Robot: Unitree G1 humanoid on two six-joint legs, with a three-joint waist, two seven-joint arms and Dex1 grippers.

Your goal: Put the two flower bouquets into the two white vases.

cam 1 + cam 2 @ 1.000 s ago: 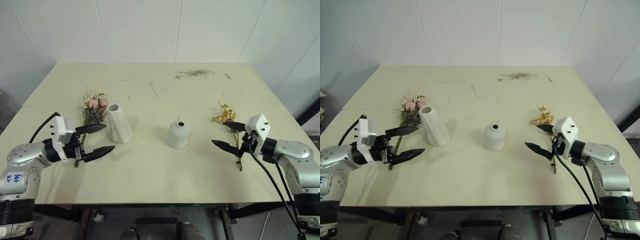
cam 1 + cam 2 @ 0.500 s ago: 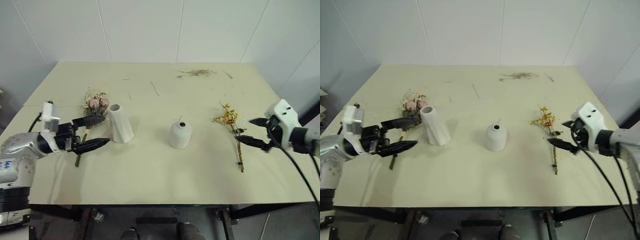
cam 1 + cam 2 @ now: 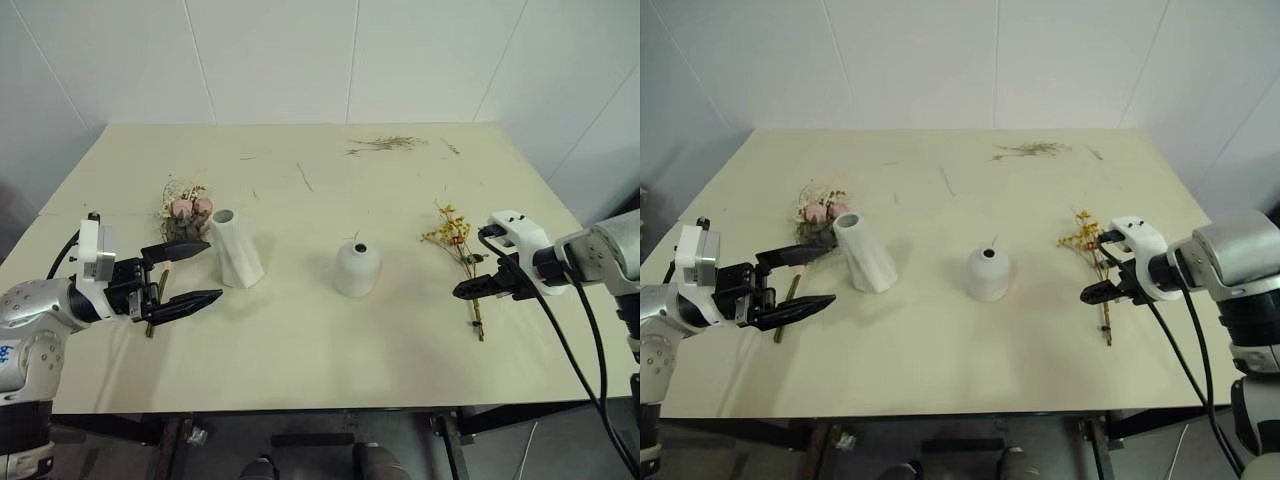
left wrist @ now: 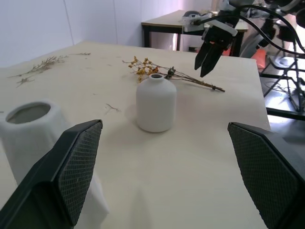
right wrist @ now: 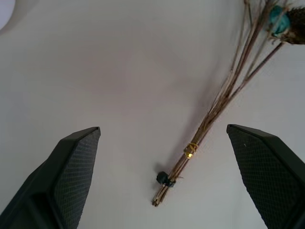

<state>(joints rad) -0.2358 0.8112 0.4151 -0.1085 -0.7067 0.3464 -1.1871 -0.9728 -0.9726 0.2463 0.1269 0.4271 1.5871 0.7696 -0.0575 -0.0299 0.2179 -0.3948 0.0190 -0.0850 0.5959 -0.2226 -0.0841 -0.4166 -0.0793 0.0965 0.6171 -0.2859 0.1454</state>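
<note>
Both grippers stood spread over their bouquets, nothing yet picked up.

The right gripper (image 3: 1108, 281) hung empty, tipped down over the yellow bouquet's (image 3: 462, 258) stems on the table; next it likely needed to drop and pinch them. The left gripper (image 3: 192, 272) was empty beside the rose bouquet (image 3: 184, 217), near the tall vase (image 3: 236, 247); the short vase (image 3: 357, 268) stood mid-table.

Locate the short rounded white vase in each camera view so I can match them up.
Left eye view: short rounded vase, table centre.
Right eye view, same spot.
Left wrist view, centre.
Right wrist view: cannot confirm it.
Shared landmark: yellow bouquet, on its right-arm side.
</note>
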